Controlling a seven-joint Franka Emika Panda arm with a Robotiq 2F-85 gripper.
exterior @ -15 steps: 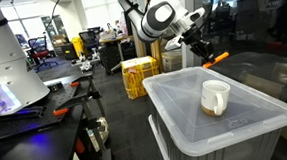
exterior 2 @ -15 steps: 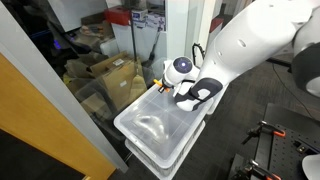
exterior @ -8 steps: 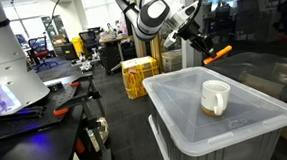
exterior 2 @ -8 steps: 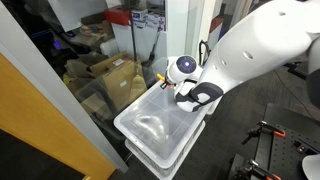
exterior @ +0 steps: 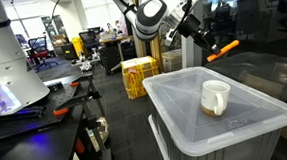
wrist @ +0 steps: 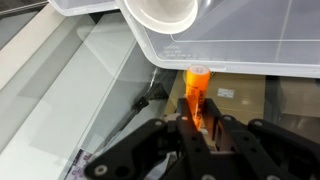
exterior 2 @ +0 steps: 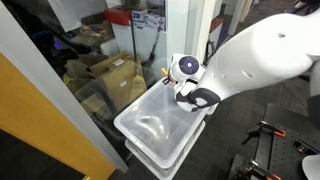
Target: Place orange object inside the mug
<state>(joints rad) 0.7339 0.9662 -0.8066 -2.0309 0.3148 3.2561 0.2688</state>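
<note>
Orange object (exterior: 223, 50) aslant, free end higher.

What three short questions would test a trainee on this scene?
1. True or false: the orange object already lies inside the mug.
2. Where does the mug stand? A) on the floor; B) on the lid of the translucent bin; C) on a desk.
3. Fill the gap: the hand is ___ on the orange object.

Key: 1 false, it is held in the air, beyond the mug. 2 B. 3 shut.
</note>
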